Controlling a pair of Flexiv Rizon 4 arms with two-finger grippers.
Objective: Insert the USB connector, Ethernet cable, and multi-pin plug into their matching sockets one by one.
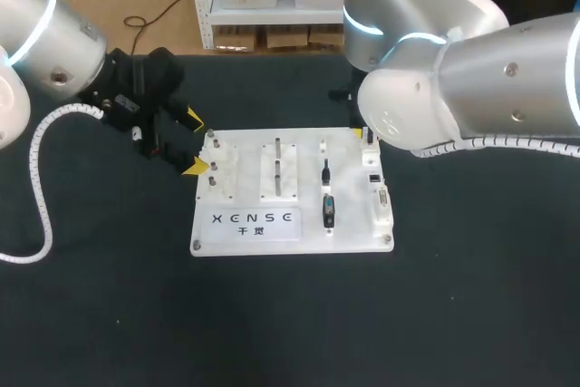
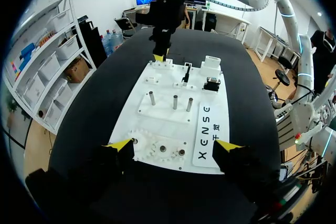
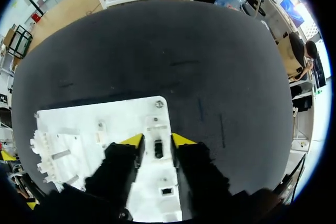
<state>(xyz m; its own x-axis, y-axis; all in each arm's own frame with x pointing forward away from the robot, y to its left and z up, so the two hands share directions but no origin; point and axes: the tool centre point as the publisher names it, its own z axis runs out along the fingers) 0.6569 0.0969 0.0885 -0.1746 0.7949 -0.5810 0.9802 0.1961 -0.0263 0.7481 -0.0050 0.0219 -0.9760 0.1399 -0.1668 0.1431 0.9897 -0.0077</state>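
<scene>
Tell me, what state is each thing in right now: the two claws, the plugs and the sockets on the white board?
Left gripper: open, empty, beside the white board.
Right gripper: over the board's far right corner, around a small black part; grip unclear.
Black connector: lying on the board, unplugged.
Thin black plug: on the board, unplugged.
Multi-pin socket: empty.

The desk [image 1: 272,324] is looking black all over. The board [image 1: 246,240] is showing white, with black letters [image 1: 252,218] on it. The left tool [image 1: 194,142] is wearing bright yellow tips on black. The left arm [image 1: 45,33] and right arm [image 1: 471,70] are shining silver-grey.
</scene>
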